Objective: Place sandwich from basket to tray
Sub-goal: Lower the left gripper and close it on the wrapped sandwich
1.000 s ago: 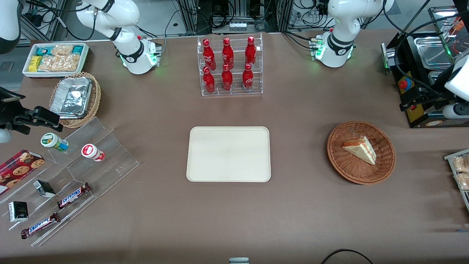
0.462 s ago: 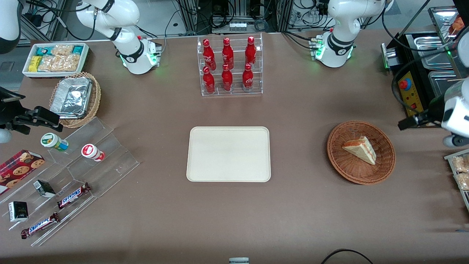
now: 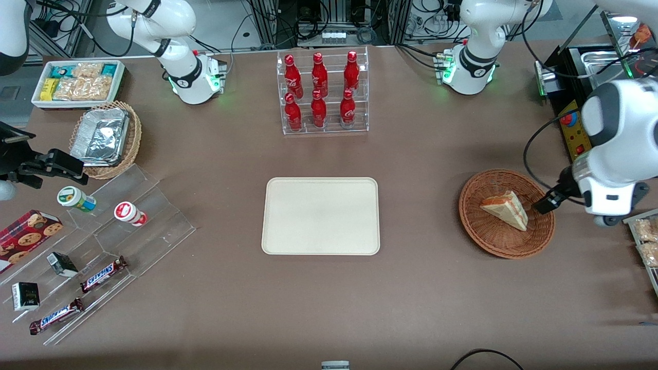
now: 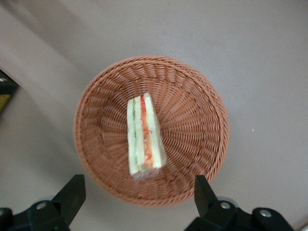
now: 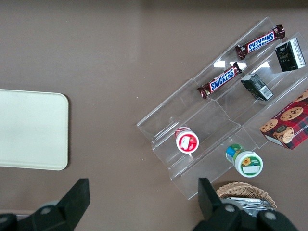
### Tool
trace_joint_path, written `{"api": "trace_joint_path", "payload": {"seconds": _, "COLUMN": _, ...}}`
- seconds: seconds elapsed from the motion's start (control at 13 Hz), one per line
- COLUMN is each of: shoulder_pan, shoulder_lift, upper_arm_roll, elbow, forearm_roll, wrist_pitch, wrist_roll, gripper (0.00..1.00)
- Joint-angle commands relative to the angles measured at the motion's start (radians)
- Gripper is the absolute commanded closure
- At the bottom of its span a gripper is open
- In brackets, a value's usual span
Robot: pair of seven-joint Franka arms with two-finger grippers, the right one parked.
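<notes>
The sandwich [image 3: 506,209] is being observed lying in the basket [image 3: 493,241], on its side, its cut face with red, orange and green layers turned up toward the wrist camera [image 4: 143,137]. The basket [image 4: 202,120] is sitting on the brown counter [image 3: 426,154], toward the working arm's end, well apart from the tray [image 3: 321,216]. The tray is lying flat near the counter's middle, with nothing being carried on it. Its corner is also being recorded in the right wrist view [image 5: 31,130].

The gripper [image 3: 546,202] is being held over the basket's rim on the side toward the working arm's end, just beside the sandwich and above it; no contact with the sandwich is being observed. In the left wrist view the gripper [image 4: 139,192] is being seen with its jaws spread wide, one finger [image 4: 72,195] and the other [image 4: 204,192] standing on either side of the basket's edge, nothing being held between them.

A clear rack of red bottles [image 3: 322,92] is standing farther from the front camera than the tray.
</notes>
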Motion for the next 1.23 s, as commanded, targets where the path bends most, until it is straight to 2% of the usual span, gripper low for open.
{"api": "trace_joint_path", "payload": {"seconds": 0.0, "shoulder_pan": 0.012, "shoulder_lift": -0.017, "upper_arm_roll": 0.000, "elbow": -0.160, "forearm_roll": 0.010, "wrist_pitch": 0.182, "wrist_roll": -0.135, "gripper": 0.00}}
{"api": "trace_joint_path", "payload": {"seconds": 0.23, "shoulder_pan": 0.011, "shoulder_lift": 0.040, "upper_arm_roll": -0.002, "elbow": -0.199, "forearm_roll": 0.007, "wrist_pitch": 0.262, "wrist_roll": -0.274, "gripper": 0.00}}
{"api": "trace_joint_path", "payload": {"seconds": 0.69, "shoulder_pan": 0.012, "shoulder_lift": 0.157, "upper_arm_roll": 0.000, "elbow": -0.219, "forearm_roll": 0.001, "wrist_pitch": 0.348, "wrist_roll": -0.313, "gripper": 0.01}}
{"api": "trace_joint_path", "payload": {"seconds": 0.77, "shoulder_pan": 0.011, "shoulder_lift": 0.178, "upper_arm_roll": 0.000, "elbow": -0.219, "forearm_roll": 0.001, "wrist_pitch": 0.370, "wrist_roll": -0.313, "gripper": 0.04}}
{"api": "trace_joint_path", "payload": {"seconds": 1.0, "shoulder_pan": 0.009, "shoulder_lift": 0.198, "upper_arm_roll": 0.000, "elbow": -0.217, "forearm_roll": 0.002, "wrist_pitch": 0.379, "wrist_roll": -0.313, "gripper": 0.33}}
{"api": "trace_joint_path", "payload": {"seconds": 1.15, "shoulder_pan": 0.003, "shoulder_lift": 0.186, "upper_arm_roll": -0.002, "elbow": -0.216, "forearm_roll": 0.004, "wrist_pitch": 0.362, "wrist_roll": -0.312, "gripper": 0.58}}
